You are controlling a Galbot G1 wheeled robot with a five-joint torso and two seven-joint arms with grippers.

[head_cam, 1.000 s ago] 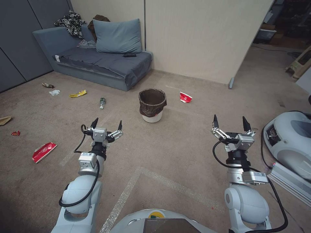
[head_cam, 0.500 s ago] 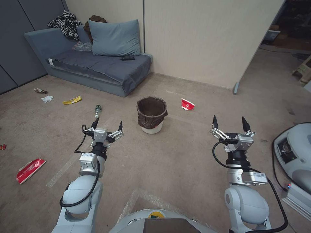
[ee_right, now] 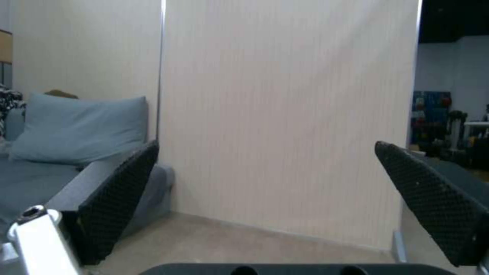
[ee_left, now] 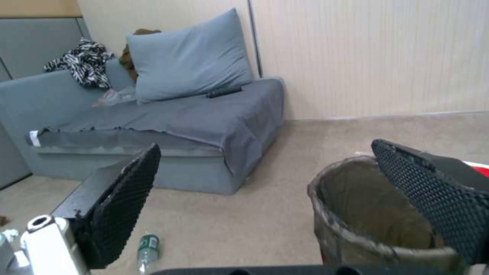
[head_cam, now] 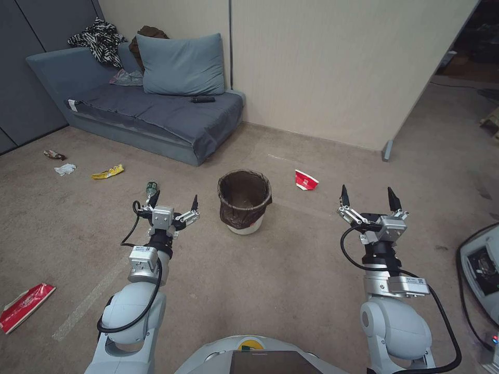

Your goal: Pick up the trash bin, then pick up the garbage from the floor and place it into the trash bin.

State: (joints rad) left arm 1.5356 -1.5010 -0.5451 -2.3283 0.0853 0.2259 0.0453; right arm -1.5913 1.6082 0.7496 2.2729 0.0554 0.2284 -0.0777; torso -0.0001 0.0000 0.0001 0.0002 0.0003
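The trash bin point(head_cam: 244, 201), a white bucket with a dark liner, stands upright on the carpet between my arms and a little ahead; the left wrist view shows the trash bin point(ee_left: 366, 217) too. Garbage lies scattered: a red cup point(head_cam: 305, 180) right of the bin, a green-labelled bottle point(head_cam: 150, 187) by my left fingertips, a yellow wrapper point(head_cam: 107, 171), a white tissue point(head_cam: 65, 169), a brown scrap point(head_cam: 54, 155) and a red wrapper point(head_cam: 25, 306) at the far left. My left gripper point(head_cam: 174, 200) is open and empty, left of the bin. My right gripper point(head_cam: 368, 196) is open and empty, right of it.
A grey-blue sofa point(head_cam: 145, 111) with a pillow and a zebra-striped cloth point(head_cam: 99, 39) stands behind the bin against a beige partition wall point(head_cam: 332, 67). A white machine point(head_cam: 481, 265) with cables sits at the right edge. Open carpet surrounds the bin.
The whole head view has shifted: the camera moved forward, so the bin, sofa and litter now sit nearer and lower. Both grippers keep their pose and stay open.
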